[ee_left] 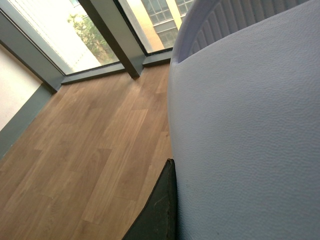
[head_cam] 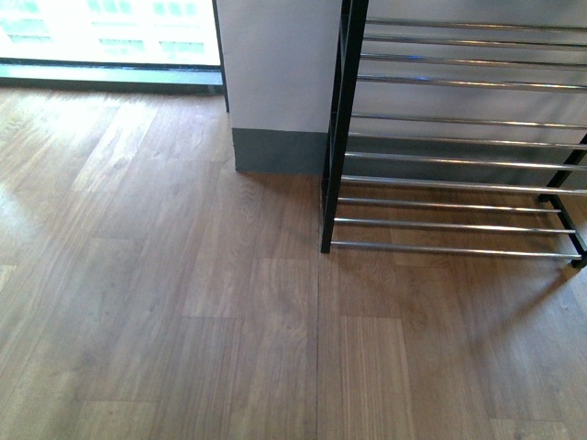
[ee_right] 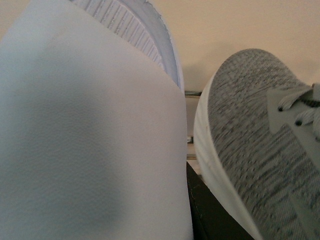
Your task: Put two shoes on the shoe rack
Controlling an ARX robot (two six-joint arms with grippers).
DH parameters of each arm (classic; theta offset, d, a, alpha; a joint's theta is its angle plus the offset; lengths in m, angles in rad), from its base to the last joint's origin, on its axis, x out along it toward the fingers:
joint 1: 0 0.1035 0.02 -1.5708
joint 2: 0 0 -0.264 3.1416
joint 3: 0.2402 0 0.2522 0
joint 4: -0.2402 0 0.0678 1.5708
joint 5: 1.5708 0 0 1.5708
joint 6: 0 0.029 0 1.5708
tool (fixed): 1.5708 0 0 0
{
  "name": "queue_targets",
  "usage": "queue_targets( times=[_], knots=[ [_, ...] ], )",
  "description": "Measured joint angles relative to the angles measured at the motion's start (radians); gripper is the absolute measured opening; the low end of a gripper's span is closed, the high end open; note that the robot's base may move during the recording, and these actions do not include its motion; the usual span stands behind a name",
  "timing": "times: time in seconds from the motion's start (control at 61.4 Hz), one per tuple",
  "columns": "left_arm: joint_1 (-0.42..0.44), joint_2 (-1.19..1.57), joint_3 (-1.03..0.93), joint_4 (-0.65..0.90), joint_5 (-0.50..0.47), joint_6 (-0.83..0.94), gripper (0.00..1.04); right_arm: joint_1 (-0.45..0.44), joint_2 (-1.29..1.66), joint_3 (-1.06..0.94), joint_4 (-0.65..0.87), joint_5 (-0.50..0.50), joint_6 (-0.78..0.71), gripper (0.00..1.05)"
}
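Carrying stage, by the look of it: thick white sole (ee_left: pixel 250 135) fills the left wrist view, grey knit sneaker (ee_right: pixel 260 150) beside another sole in the right (both jaws shut). Next: lowering onto black-framed chrome-bar shoe rack (head_cam: pixel 459 165), far right.

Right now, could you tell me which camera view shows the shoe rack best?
The front view: the shoe rack stands at right, its black frame and chrome bars plain, no shoe on the visible tiers. The left wrist view shows none of it. In the right wrist view only a sliver of bar peeks between the two shoes.
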Motion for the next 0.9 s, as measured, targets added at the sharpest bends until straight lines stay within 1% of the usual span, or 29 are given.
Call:
queue_targets(
  times=[0.114, 0.26, 0.374, 0.472, 0.684, 0.798, 0.895],
  knots=[
    [0.000, 0.000, 0.000, 0.000, 0.000, 0.000, 0.02, -0.001, 0.060, 0.118, -0.051, 0.013, -0.056, 0.01],
    [0.000, 0.000, 0.000, 0.000, 0.000, 0.000, 0.02, 0.000, 0.101, 0.211, -0.103, 0.014, -0.119, 0.01],
    [0.000, 0.000, 0.000, 0.000, 0.000, 0.000, 0.02, 0.001, 0.148, 0.321, -0.204, 0.003, -0.185, 0.01],
    [0.000, 0.000, 0.000, 0.000, 0.000, 0.000, 0.02, 0.000, 0.186, 0.385, -0.256, 0.006, -0.217, 0.01],
    [0.000, 0.000, 0.000, 0.000, 0.000, 0.000, 0.02, -0.006, 0.205, 0.388, -0.267, -0.013, -0.235, 0.01],
    [0.000, 0.000, 0.000, 0.000, 0.000, 0.000, 0.02, -0.010, 0.190, 0.338, -0.222, -0.020, -0.237, 0.01],
    [0.000, 0.000, 0.000, 0.000, 0.000, 0.000, 0.02, -0.013, 0.183, 0.324, -0.216, -0.027, -0.237, 0.01]
  ],
)
